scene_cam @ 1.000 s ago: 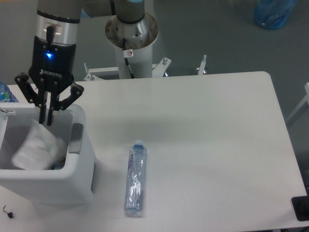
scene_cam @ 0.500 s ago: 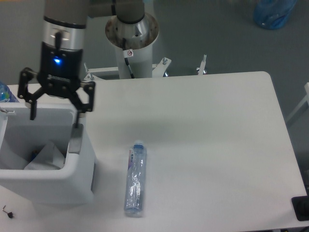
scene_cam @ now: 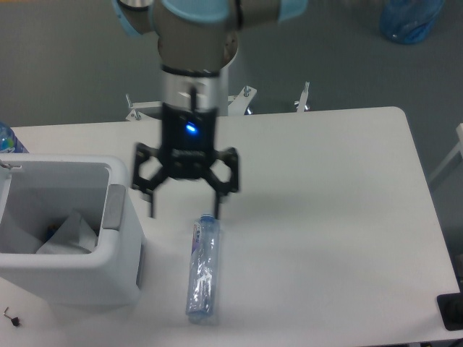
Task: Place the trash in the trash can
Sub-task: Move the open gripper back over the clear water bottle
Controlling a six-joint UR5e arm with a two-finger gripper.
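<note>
A clear blue-tinted bottle (scene_cam: 202, 269) lies lengthwise on the white table (scene_cam: 325, 202), cap end pointing away from the front edge. My gripper (scene_cam: 184, 207) hovers open well above and behind the bottle's cap end, fingers spread wide with nothing between them. The white trash can (scene_cam: 121, 269) stands at the table's front left, with a grey panel (scene_cam: 113, 206) on its right rim. Inside it rests a whitish plastic sheet (scene_cam: 70, 233).
The arm's base column (scene_cam: 210, 87) stands behind the table's far edge. A blue bottle top (scene_cam: 7, 139) shows at the far left edge, behind the bin. A blue bag (scene_cam: 411, 18) lies on the floor at upper right.
The gripper let go of the whitish sheet, which dropped into the bin. It then opened wide and swept right, from over the bin to above the bottle's cap end.
</note>
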